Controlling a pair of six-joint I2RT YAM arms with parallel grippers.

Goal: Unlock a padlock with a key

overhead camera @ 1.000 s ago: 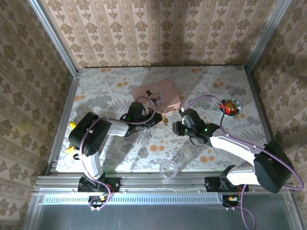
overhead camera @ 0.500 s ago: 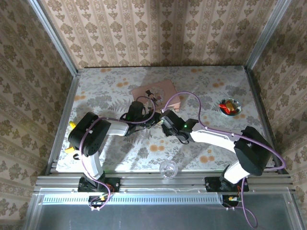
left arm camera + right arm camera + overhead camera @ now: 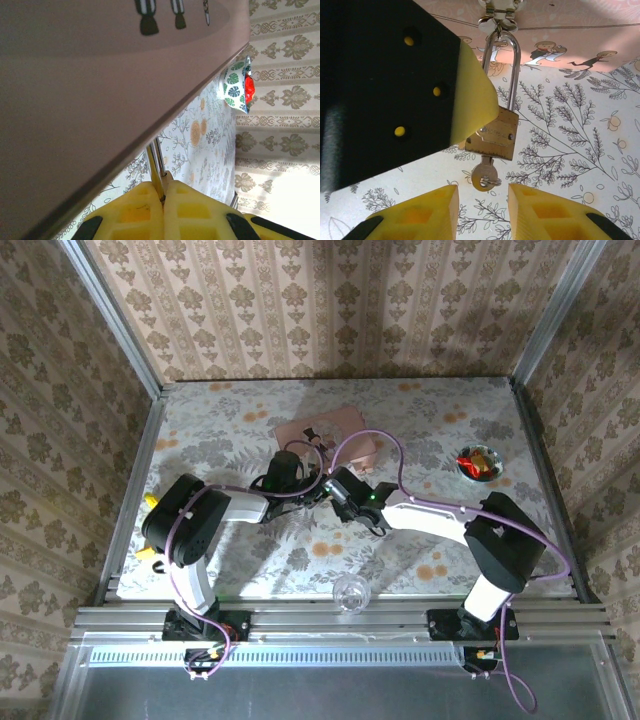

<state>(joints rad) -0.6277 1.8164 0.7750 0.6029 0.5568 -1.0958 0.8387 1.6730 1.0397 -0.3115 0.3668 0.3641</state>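
Padlock [image 3: 495,134] is hanging steadied, body pinched tight by left gripper [image 3: 163,189]; right gripper [image 3: 483,194] is hovering half-open below key [image 3: 483,177] at six o'clock.

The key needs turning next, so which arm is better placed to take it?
Right. The right gripper is open, jaws apart right by the key that sticks out of the padlock. The left gripper is shut on the padlock, apparently steadying it.

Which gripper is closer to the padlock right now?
Left. The left gripper is shut on the padlock; the right gripper sits just below it, jaws open either side of the key.
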